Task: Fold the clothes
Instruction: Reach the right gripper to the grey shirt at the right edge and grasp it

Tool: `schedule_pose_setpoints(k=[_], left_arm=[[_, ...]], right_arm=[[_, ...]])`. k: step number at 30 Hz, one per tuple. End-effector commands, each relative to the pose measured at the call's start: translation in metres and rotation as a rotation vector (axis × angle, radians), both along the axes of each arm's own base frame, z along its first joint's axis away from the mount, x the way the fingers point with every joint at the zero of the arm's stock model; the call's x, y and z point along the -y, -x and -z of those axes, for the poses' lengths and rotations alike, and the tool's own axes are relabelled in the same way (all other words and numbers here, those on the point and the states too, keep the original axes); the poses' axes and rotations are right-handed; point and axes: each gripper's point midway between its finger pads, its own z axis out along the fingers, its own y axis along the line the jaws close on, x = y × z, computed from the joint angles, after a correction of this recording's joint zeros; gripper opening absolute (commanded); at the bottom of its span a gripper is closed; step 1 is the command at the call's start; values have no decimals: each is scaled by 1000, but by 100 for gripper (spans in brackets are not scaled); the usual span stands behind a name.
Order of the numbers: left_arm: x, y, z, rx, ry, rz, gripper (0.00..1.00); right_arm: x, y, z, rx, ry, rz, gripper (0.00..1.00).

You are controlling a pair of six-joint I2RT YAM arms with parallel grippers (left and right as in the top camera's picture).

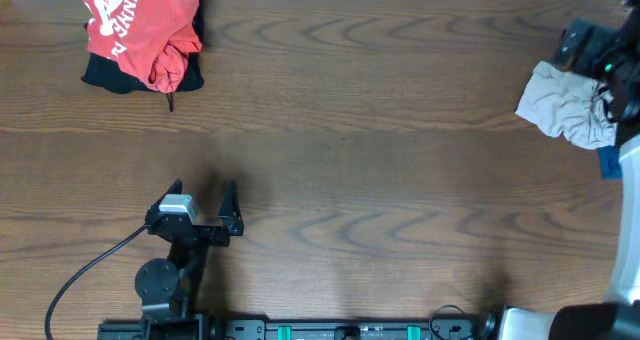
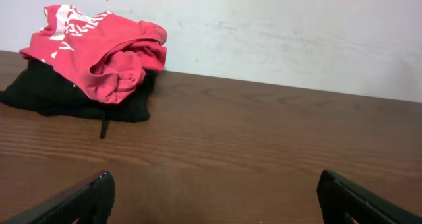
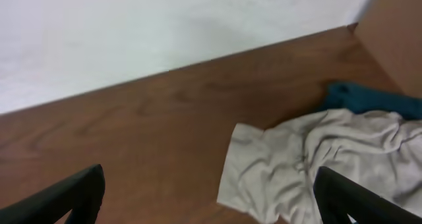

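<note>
The clothes, a crumpled pale beige shirt [image 1: 565, 105], lie in a heap at the table's far right edge. The right wrist view shows the shirt [image 3: 310, 165] wrinkled, just below and ahead of my right gripper [image 3: 211, 184]. That gripper is open and holds nothing; its right finger [image 3: 349, 197] hangs over the shirt's near edge. From overhead the right gripper [image 1: 585, 50] sits just beyond the shirt. My left gripper [image 1: 204, 192] is open over bare wood at the front left, far from the shirt, with nothing between its fingers [image 2: 86, 201].
A red garment with white lettering [image 1: 140, 30] lies on a black cloth [image 1: 110, 75] at the back left, also in the left wrist view as the red garment [image 2: 99, 49]. A blue cloth [image 1: 608, 162] pokes out beside the shirt, near the table edge [image 3: 359, 29].
</note>
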Motion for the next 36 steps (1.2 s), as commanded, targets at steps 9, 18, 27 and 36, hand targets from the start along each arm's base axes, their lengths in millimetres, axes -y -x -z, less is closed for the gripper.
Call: schedule_pose_setpoints(k=[9,18,27,36], left_arm=[[2,1,15,-42,-12,13,98],[2,1,15,-42,-12,13,98],[2,1,15,-42,-12,13,98],[2,1,15,-42,-12,13,98]], right_arm=[[109,0,40,-69,45,211,99],[186,13,118,-225,63,338,94],[202,9,191,-363,75,313,80],[210,17,235,-467,74,349,50]])
